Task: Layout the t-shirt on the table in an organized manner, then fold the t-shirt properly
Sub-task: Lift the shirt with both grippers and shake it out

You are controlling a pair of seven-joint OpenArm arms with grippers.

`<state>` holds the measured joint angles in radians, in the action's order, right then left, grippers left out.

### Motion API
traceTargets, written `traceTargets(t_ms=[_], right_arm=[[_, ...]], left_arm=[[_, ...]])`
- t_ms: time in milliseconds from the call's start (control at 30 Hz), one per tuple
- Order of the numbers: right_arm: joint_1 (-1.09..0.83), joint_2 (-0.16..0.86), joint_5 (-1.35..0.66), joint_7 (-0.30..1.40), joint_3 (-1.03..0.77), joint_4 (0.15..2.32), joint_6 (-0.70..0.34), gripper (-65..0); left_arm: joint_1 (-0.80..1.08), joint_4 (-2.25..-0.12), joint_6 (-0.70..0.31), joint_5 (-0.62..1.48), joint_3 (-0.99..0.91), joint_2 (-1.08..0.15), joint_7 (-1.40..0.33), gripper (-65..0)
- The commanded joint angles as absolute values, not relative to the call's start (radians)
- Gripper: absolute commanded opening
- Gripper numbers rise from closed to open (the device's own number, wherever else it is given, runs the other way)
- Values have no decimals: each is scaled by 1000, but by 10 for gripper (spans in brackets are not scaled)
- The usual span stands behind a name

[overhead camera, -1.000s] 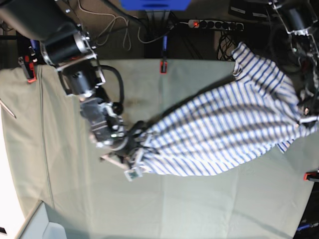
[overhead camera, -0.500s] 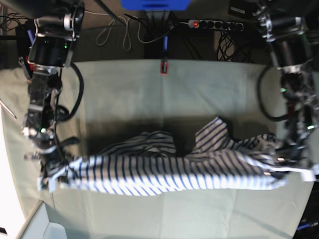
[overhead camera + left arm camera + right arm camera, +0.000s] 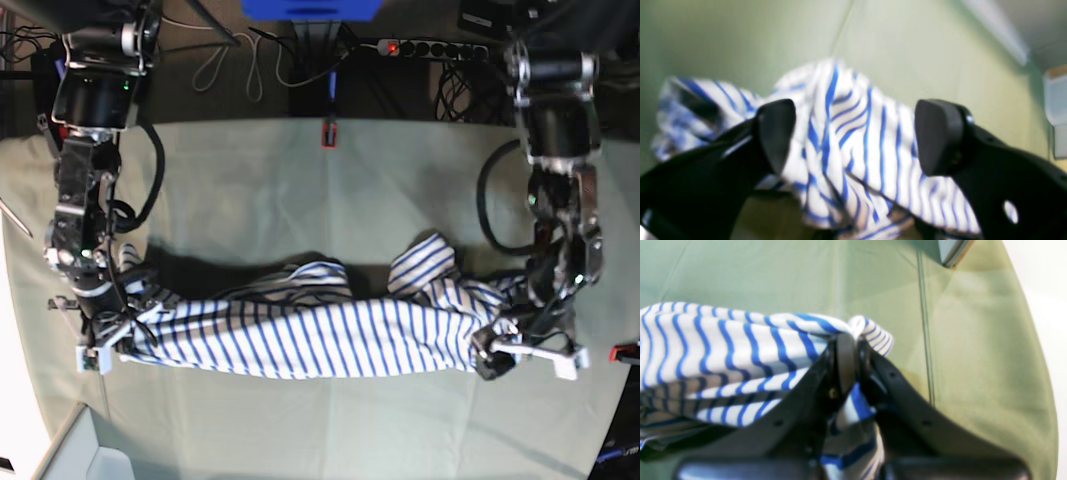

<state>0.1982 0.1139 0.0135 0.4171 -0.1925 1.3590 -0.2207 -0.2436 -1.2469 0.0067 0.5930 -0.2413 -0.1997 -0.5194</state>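
The white, blue-striped t-shirt (image 3: 310, 340) lies in a long, rumpled band across the table (image 3: 330, 200). At its left end in the base view, my right gripper (image 3: 100, 345) is shut on a bunched edge. The right wrist view shows the pads pinching the t-shirt (image 3: 723, 340) at the right gripper (image 3: 849, 353). At the other end, my left gripper (image 3: 522, 352) stands open over the cloth. In the left wrist view its fingers (image 3: 776, 133) are far apart, with the crumpled t-shirt (image 3: 853, 126) below and between them on the table (image 3: 923, 50), not gripped.
A red clamp (image 3: 327, 133) holds the table's far edge, and another (image 3: 626, 352) sits at its right edge. A power strip (image 3: 430, 48) and cables lie behind the table. A pale bin (image 3: 90, 455) stands at the near left corner.
The arms spread apart and drew the bunched shirt out into a long band. The left gripper opened and let go of its end.
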Motion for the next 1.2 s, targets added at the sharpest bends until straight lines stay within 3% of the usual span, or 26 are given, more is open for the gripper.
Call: traceTargets(t_ms=[0, 100, 200, 367, 633, 700, 733, 833, 900, 933, 1033, 1167], right_arm=[[222, 120, 7, 384, -193, 1377, -217, -650], [222, 120, 7, 384, -193, 1377, -217, -650], [222, 120, 7, 384, -193, 1377, -217, -650], [213, 119, 7, 389, -193, 1379, -217, -650], [150, 119, 7, 389, -193, 1385, -219, -650], [140, 119, 7, 387, -193, 1382, -219, -650], [136, 119, 7, 387, -193, 1385, -219, -650], [136, 120, 7, 392, -200, 1388, -220, -650], [116, 145, 7, 394, -202, 1414, -220, -650], [105, 160, 7, 394, -196, 1431, -220, -650], [65, 174, 7, 394, -194, 1506, -222, -650], [-24, 203, 7, 394, -193, 1624, -223, -650]], left_arm=[[-209, -1316, 2, 599, -242, -208, -512, -107], [-58, -1457, 4, 599, -239, -202, -503, -107], [25, -1455, -2, 588, -240, -153, -501, -107], [-4, -1259, -5, 590, -226, -96, -486, -107], [-94, -1112, -5, 596, -79, -84, -394, -117], [-113, -1086, -5, 598, -54, -84, -395, -189], [-114, -1089, -5, 599, -50, -82, -403, -269], [-74, -1138, 2, 599, -59, -82, -403, -647], [-30, -1205, 4, 599, -82, -85, -404, -650], [5, -1257, 2, 599, -105, -88, -409, -603], [116, -1451, -1, 599, -206, -140, -470, -650], [211, -1705, -4, 599, -412, -154, -576, -648]])
